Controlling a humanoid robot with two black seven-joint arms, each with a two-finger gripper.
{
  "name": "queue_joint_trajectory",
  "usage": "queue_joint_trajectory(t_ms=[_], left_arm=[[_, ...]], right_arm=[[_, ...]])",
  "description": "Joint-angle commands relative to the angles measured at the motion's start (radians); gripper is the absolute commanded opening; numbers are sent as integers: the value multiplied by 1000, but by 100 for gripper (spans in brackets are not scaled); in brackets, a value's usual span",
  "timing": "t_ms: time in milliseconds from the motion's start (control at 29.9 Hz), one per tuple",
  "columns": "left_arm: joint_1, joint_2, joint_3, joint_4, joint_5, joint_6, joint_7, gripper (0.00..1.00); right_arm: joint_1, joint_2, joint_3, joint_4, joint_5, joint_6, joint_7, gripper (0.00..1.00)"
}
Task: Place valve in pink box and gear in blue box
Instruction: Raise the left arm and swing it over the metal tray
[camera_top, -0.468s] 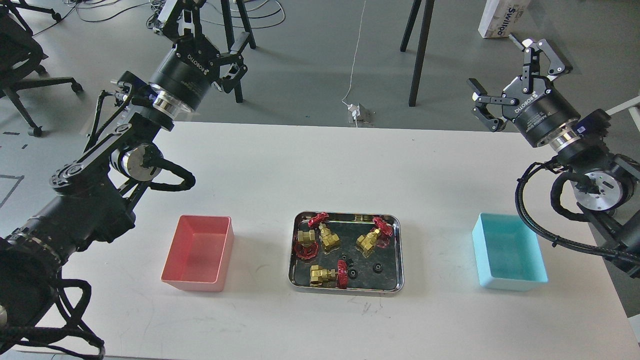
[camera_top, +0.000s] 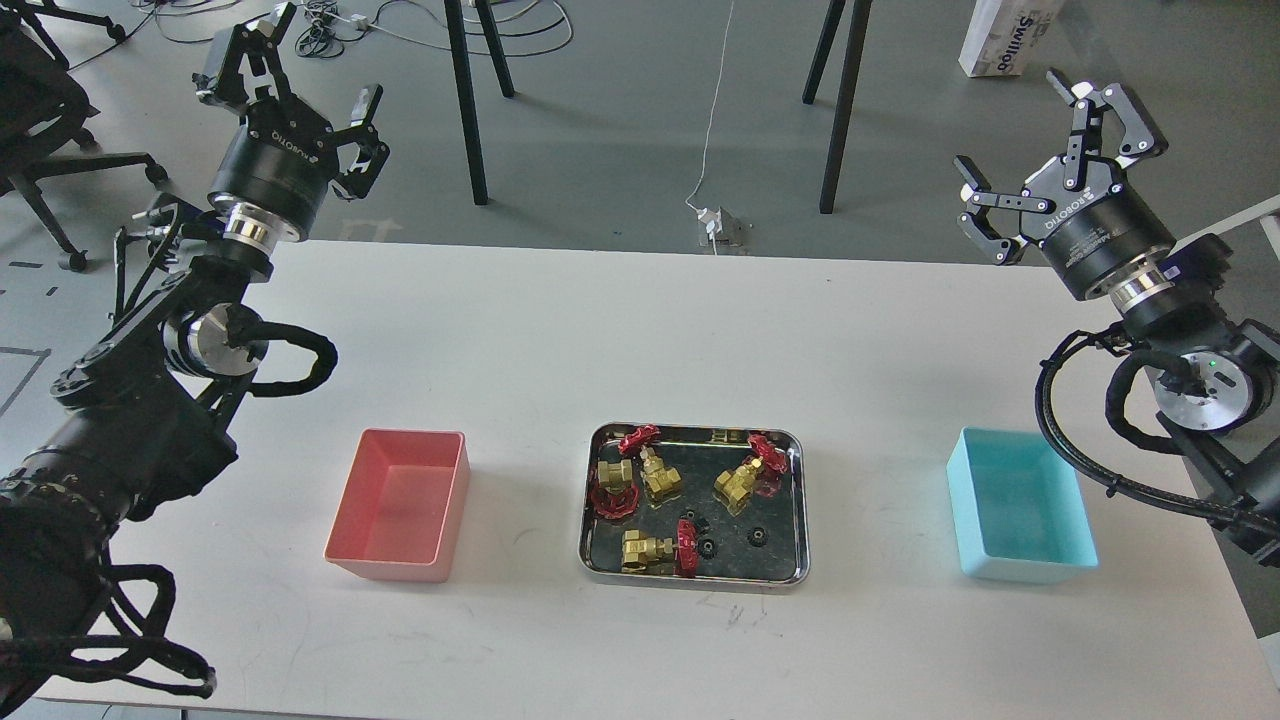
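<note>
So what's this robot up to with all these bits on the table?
It is sorting parts, but nothing is picked up yet. The valves and little black gears all lie in the steel tray at the middle of the table. The pink box on the left and the blue box on the right are both empty. The left end effector and the right end effector are open and raised, far from the tray.

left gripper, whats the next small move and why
Probably bring the left gripper down toward the steel tray over a valve. It is open and empty, raised far back, the pink box holds nothing, and all four valves lie in the tray.
</note>
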Motion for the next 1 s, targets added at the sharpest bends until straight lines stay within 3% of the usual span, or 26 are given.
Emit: queue_joint_trajectory(t_ms=[0, 200, 434, 568, 635, 702, 768, 969], left_arm=[[-11, -54, -36, 64, -16, 0, 0, 100], [-63, 65, -34, -97, 140, 0, 0, 100], [-231, 194, 38, -302, 572, 0, 0, 100], [-316, 240, 252, -433, 744, 0, 0, 100], [-353, 263, 381, -489, 789, 0, 0, 100], [-402, 277, 523, -548, 827, 0, 0, 100], [-454, 285, 655, -598, 864, 0, 0, 100], [-612, 260, 1064, -710, 1074, 0, 0, 100]], right_arm=[[-4, -14, 16, -3, 7, 0, 0, 100], [-16, -22, 25, 0, 55, 0, -8, 100], [53, -25, 26, 6, 260, 0, -78, 100], [135, -24, 16, 12, 262, 0, -89, 100], [217, -25, -3, 10, 260, -41, -136, 100], [319, -27, -30, 3, 257, -56, -212, 100], [413, -27, -67, -8, 254, -68, -252, 100], [512, -22, -138, -33, 259, -104, -259, 100]])
